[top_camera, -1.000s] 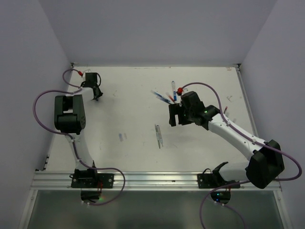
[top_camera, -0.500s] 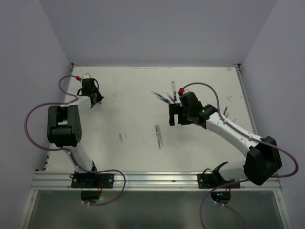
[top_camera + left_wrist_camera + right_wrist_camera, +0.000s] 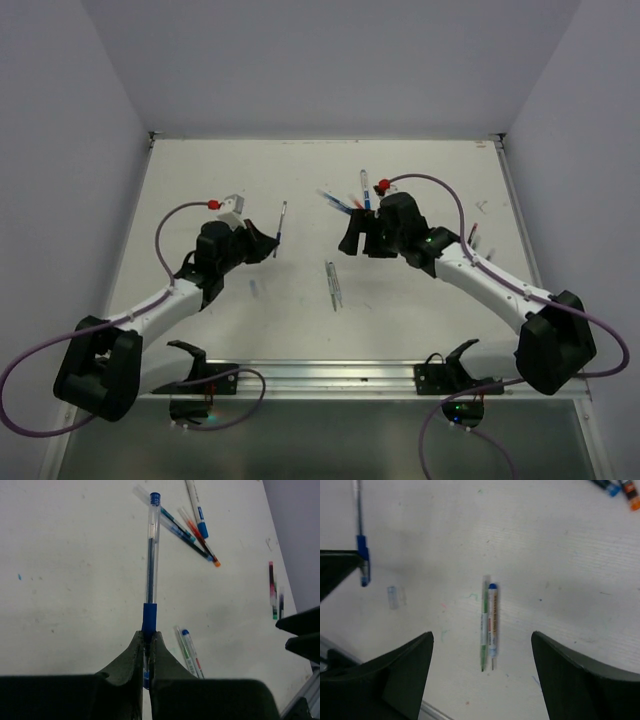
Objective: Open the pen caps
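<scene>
white table [image 3: 200, 180]: two pens [image 3: 333, 284] side by side centrally, more pens [image 3: 350, 203] farther back.

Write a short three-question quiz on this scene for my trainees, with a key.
1. True or false: the left pincer is shut on a blue pen.
2. The right pincer is: A open and holding nothing; B shut on a red pen; C resting flat on the table.
3. Fill the gap: in the right wrist view, ___ pens lie side by side beneath that pincer.
Key: 1 true; 2 A; 3 two.
</scene>
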You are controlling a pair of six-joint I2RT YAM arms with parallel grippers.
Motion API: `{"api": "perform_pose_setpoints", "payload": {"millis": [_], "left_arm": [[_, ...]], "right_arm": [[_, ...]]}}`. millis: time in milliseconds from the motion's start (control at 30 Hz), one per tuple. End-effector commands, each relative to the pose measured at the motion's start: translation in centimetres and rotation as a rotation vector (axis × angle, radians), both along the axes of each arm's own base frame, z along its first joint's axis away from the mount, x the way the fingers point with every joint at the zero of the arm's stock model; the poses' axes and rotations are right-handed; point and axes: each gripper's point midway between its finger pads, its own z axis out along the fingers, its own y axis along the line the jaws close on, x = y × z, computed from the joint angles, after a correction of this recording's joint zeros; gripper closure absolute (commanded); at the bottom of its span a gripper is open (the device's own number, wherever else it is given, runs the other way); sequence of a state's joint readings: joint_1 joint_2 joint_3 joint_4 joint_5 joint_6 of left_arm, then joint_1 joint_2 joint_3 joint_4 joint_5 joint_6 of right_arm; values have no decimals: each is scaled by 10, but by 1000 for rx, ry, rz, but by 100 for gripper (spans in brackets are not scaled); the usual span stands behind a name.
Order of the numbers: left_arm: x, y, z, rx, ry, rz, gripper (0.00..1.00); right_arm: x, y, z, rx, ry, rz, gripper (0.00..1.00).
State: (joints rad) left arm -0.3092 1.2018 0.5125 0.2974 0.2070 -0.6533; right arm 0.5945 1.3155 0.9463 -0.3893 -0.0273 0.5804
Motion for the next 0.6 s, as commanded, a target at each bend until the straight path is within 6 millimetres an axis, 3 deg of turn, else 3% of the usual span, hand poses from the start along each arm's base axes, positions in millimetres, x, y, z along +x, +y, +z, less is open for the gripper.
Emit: {"api": "perform_pose_setpoints", "payload": {"millis": [0, 33, 200, 333, 567], "left_arm": [[-27, -25, 16, -106, -58, -79, 100], [-38, -32, 10, -107, -44, -106, 100], [-61, -44, 13, -156, -39, -148, 100], [-71, -55, 16, -167, -40, -179, 100], [-76, -65, 14, -165, -28, -199, 100]], "right_arm": [[9, 48, 34, 278, -63, 74, 18], [11, 60, 43, 345, -75, 96, 18], [14, 98, 48, 469, -71, 165, 27], [18, 122, 45, 526, -46, 184, 44], [15, 140, 34, 560, -29, 198, 48]]}}
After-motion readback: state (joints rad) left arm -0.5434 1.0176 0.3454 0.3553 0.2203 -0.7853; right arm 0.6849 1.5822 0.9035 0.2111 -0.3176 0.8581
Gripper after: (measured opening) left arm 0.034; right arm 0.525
